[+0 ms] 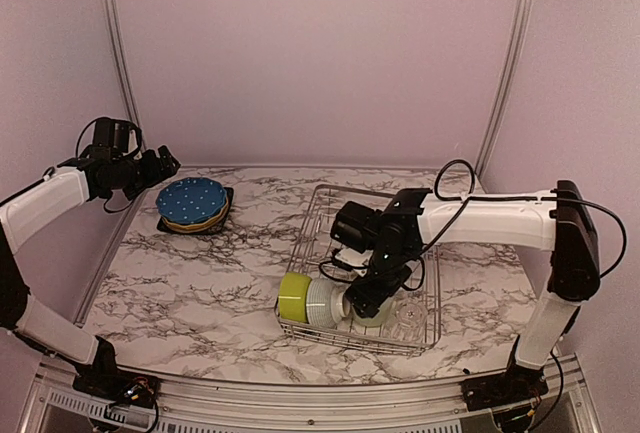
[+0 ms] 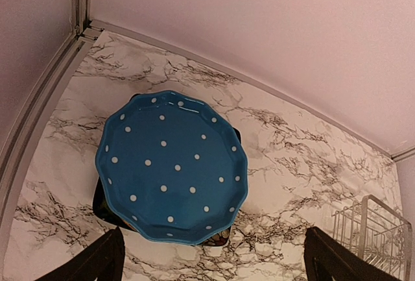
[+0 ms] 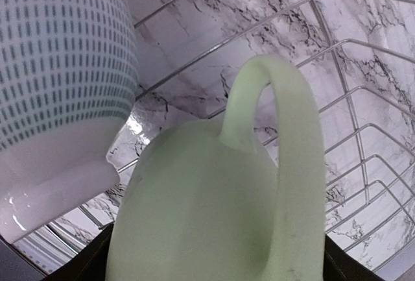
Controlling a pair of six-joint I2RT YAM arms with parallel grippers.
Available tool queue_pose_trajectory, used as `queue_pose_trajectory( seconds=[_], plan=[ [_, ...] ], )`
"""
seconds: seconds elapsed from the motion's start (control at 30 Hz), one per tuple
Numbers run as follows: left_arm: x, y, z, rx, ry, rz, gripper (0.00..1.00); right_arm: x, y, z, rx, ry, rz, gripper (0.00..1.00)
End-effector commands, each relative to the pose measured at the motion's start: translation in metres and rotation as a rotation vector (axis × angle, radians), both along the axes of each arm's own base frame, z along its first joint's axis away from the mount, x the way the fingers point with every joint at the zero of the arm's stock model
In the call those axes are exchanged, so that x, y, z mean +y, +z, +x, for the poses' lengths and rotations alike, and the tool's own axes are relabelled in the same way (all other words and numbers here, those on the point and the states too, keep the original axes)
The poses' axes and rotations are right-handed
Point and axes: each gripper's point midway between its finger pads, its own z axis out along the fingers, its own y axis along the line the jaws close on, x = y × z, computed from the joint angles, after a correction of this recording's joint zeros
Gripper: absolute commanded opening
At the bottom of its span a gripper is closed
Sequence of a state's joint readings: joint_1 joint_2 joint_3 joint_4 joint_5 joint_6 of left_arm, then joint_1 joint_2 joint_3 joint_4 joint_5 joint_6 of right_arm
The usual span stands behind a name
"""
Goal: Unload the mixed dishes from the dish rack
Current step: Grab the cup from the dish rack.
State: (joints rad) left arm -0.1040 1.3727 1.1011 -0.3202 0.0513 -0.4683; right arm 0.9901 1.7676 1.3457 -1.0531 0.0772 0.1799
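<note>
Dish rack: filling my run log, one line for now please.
left gripper open near blue plate | right gripper around green mug in dish rack

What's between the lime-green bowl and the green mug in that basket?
A white ribbed bowl sits between the lime-green bowl and the mug, seen in the top view.

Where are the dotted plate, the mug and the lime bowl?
dotted plate [image 2: 172, 164], left wrist view, middle of its face.
mug [image 3: 214, 216], right wrist view, body below handle.
lime bowl [image 1: 294, 296], top view, its side.

no readable text, no labels, brands, numbers or signs
</note>
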Motion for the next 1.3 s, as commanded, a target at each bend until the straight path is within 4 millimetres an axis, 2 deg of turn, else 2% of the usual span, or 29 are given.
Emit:
queue_pose_trajectory(
  seconds=[0.0,0.23,0.4,0.63,0.77,1.03,1.27],
  plan=[
    [-0.001,0.0,-0.002,-0.003,-0.002,-0.009,0.99,0.021,0.034,0.017,-0.057,0.003,0.078,0.75],
    [-0.002,0.005,0.001,-0.022,0.0,-0.019,0.99,0.029,0.067,0.026,-0.089,0.002,0.113,0.7],
    [-0.008,0.018,0.007,-0.068,-0.016,-0.053,0.99,0.024,0.086,0.032,-0.103,-0.022,0.136,0.66],
    [-0.016,0.026,0.015,-0.093,-0.055,-0.074,0.99,0.016,0.107,0.037,-0.111,-0.054,0.204,0.63],
    [-0.023,0.033,0.017,-0.115,-0.086,-0.09,0.99,0.03,0.132,0.044,-0.176,-0.007,0.299,0.6],
    [-0.051,0.055,0.013,-0.164,-0.211,-0.119,0.99,0.065,0.2,0.065,-0.324,0.086,0.496,0.6],
    [-0.086,0.083,-0.003,-0.235,-0.348,-0.195,0.99,0.107,0.274,0.076,-0.415,0.149,0.735,0.6]
  ],
)
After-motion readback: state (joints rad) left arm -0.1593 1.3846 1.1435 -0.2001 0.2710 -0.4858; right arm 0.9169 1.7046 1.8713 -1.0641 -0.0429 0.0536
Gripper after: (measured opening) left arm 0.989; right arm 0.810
